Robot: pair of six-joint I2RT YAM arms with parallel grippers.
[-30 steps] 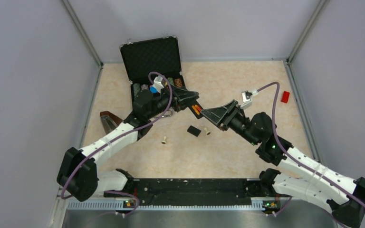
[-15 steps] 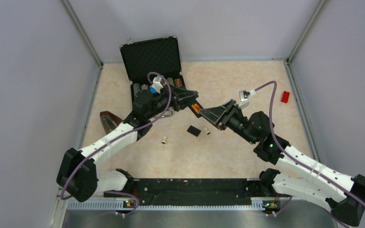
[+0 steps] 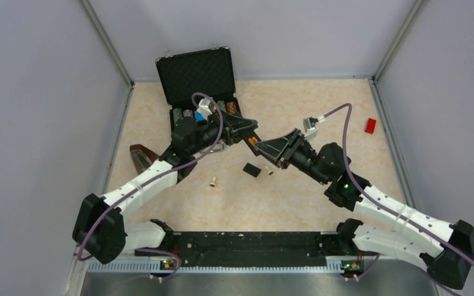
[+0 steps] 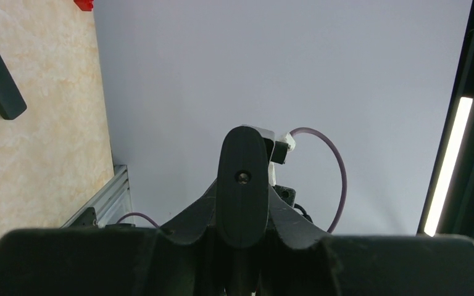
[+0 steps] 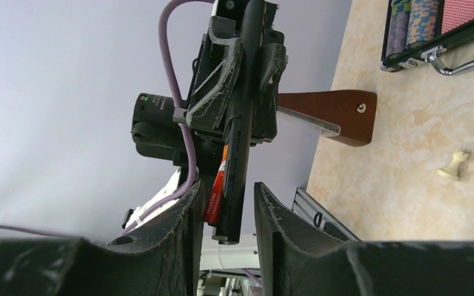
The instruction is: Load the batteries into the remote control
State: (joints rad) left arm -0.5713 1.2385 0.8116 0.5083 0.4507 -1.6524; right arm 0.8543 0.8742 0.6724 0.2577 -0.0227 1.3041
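The right hand (image 5: 226, 188) is spread, its two fingers (image 5: 188, 213) standing either side of the free end of the remote control (image 5: 237, 154), which it views edge-on; a thin gap shows on one side, and on the other it is too close to tell whether the finger touches. A red-orange battery (image 5: 216, 192) lies along the remote's flank at that end, just beside the nearer finger. The other end of the remote is clamped in the left hand (image 5: 237, 120), whose jaws are closed flat on its two faces and hold it up off the bench (image 3: 321, 105). From above, the two hands meet tip to tip near the middle of the bench, the left hand (image 3: 242, 127) coming from the left and the right hand (image 3: 263, 147) from the right, with a speck of orange showing between them. Just below that meeting point the small black back cover (image 3: 252, 169) lies on the bench, a cream peg (image 3: 270, 172) beside it and a second peg (image 3: 213, 182) further left. A brown wedge (image 3: 141, 157) sits at the left edge, an open black case (image 3: 197, 77) stands behind the left arm, and a red block (image 3: 370, 125) lies far right.
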